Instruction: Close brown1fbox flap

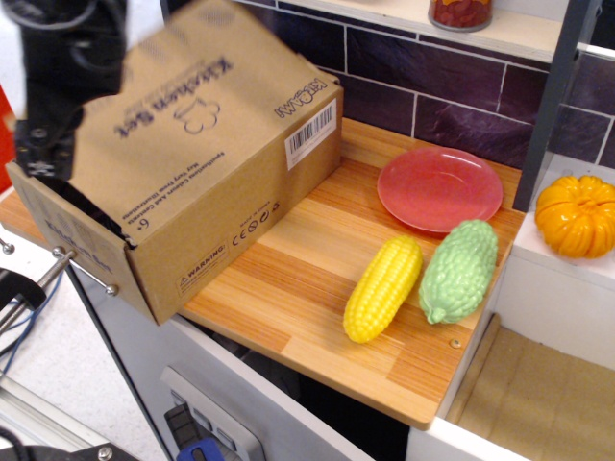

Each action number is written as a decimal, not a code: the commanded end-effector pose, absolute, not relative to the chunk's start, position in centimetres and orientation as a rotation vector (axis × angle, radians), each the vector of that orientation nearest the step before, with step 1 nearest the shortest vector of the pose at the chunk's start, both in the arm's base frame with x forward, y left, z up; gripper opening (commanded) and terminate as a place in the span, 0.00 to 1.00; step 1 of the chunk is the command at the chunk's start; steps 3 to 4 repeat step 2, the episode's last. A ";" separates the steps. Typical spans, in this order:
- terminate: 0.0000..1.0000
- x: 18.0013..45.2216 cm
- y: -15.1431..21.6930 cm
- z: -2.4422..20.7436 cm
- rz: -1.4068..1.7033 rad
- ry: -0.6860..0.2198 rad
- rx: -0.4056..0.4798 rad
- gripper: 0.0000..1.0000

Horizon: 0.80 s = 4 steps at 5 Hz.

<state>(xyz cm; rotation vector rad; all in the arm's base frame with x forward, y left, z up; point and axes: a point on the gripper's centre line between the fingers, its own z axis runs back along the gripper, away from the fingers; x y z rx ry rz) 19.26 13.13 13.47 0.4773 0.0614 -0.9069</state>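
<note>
- Dark purple tiles (452, 72) back a wooden worktop (288, 279), with a white shelf running above them and a jar (459, 12) standing on it.
- At the worktop's left end sits the brown1fbox (207, 254), its near corner jutting past the edge.
- Over the box lies the flap (207, 125), sloping down toward the left — the "Kitchen Set" print faces up.
- A dark gap shows under the flap's lower left edge.
- At top left the black gripper (43, 144) hangs blurred, beside the flap's left edge.
- Its fingers are too smeared to say whether they are released or clenched, or whether they touch the cardboard.
- Right of the box lie a red plate (439, 187), a yellow corn (382, 288) and a bumpy green vegetable (461, 271) — these two side by side.
- An orange pumpkin (577, 216) rests on a white ledge at far right.
</note>
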 end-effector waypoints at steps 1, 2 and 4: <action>0.00 20.2 15.3 12.3 -0.883 0.015 0.427 1.00; 1.00 19.9 14.3 13.4 -0.869 0.001 0.426 1.00; 1.00 19.9 14.3 13.4 -0.869 0.001 0.426 1.00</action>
